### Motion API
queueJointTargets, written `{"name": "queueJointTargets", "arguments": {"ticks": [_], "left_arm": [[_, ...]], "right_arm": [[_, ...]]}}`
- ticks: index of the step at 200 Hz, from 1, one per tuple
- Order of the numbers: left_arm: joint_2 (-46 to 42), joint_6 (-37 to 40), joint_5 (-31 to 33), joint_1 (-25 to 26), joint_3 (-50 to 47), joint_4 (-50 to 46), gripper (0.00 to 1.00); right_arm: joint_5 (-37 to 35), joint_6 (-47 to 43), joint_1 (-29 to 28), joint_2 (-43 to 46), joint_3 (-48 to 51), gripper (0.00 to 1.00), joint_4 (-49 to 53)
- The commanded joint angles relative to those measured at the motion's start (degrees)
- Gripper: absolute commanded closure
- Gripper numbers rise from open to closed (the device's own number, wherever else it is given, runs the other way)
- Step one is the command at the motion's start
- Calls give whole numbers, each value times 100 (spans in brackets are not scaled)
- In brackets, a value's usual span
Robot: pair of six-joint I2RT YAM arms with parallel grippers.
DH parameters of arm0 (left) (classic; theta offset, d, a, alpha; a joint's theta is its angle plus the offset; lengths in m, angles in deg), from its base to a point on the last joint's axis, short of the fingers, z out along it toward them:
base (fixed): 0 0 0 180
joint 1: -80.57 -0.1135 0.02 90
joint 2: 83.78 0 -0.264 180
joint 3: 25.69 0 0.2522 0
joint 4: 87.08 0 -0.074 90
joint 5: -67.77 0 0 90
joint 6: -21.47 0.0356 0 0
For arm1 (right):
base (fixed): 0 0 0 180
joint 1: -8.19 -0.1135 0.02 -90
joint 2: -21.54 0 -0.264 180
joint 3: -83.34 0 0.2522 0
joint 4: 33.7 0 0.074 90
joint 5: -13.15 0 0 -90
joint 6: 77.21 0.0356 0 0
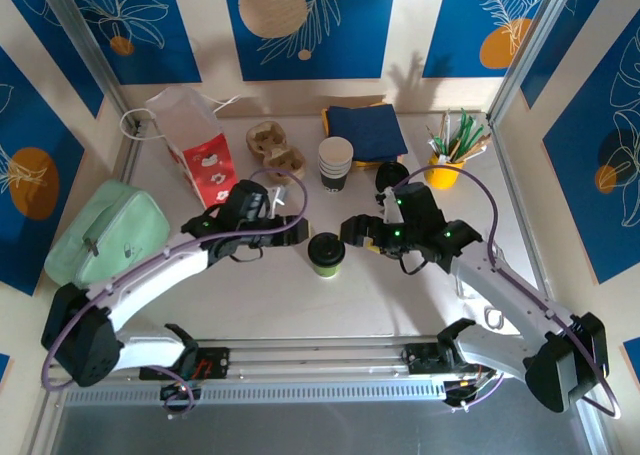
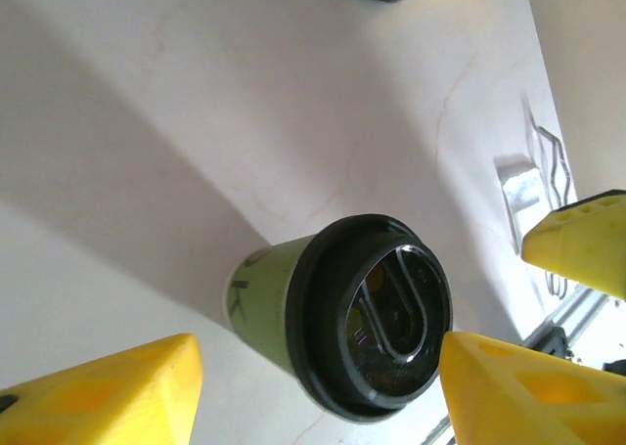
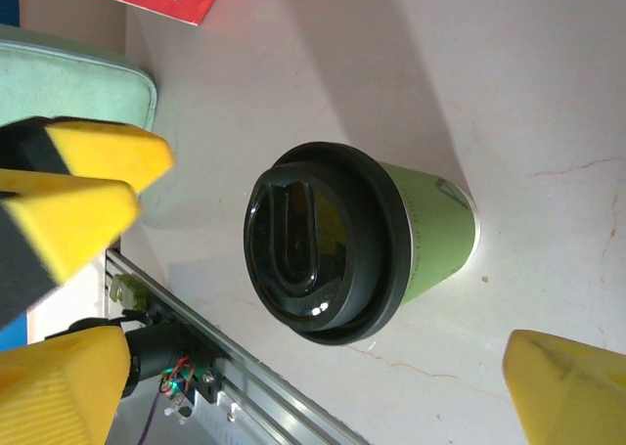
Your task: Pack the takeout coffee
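1. Bases of both arms sit at the near edge of the table [image 1: 385,300], and the arms lean in toward each other over the middle.
2. Next up, the takeout coffee [image 1: 325,253]: it stands upright on the bare tabletop, dead centre between the two claws, black lid on, lime-green sides.
3. The left gripper [image 2: 321,347] is spread open. Its yellow fingers [image 2: 98,396] sit either side of the cup in the wrist view, and there's clear daylight on at least one side, so it isn't clamping anything. From overhead it sits just left of the cup.
4. The right gripper [image 3: 318,339] is splayed really wide, nothing in it, just right of the cup and pointing at it.
5. Off to the left edge there's a mint-green pouch [image 1: 110,230] lying flat.
6. Further back on the left is a white paper bag [image 1: 190,140] with a red panel, then a brown cardboard cup carrier [image 1: 275,145] beside it.
7. Behind the coffee are a stack of lidless cups [image 1: 336,162] and a loose black lid [image 1: 392,175] to its right.
8. At the far end, folded navy napkins [image 1: 365,130] and a yellow pot [image 1: 445,167] full of sticks.
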Motion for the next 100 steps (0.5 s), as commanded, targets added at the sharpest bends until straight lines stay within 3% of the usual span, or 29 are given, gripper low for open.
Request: {"name": "queueJointTargets", "arguments": {"ticks": [1, 31, 47, 100], "left_arm": [[-507, 101, 789, -73, -110, -421, 27], [-1220, 99, 1450, -129, -450, -587, 9], [-1613, 128, 1848, -148, -584, -786, 0], [-2792, 312, 2750, -280, -967, -1325, 1]], "right_arm": [[28, -105, 23, 29, -242, 0, 320], [-182, -105, -118, -221, -466, 0, 605], [-724, -176, -388, -472, -811, 1, 1007], [-2782, -360, -1651, -1584, -2327, 1, 2470]]}}
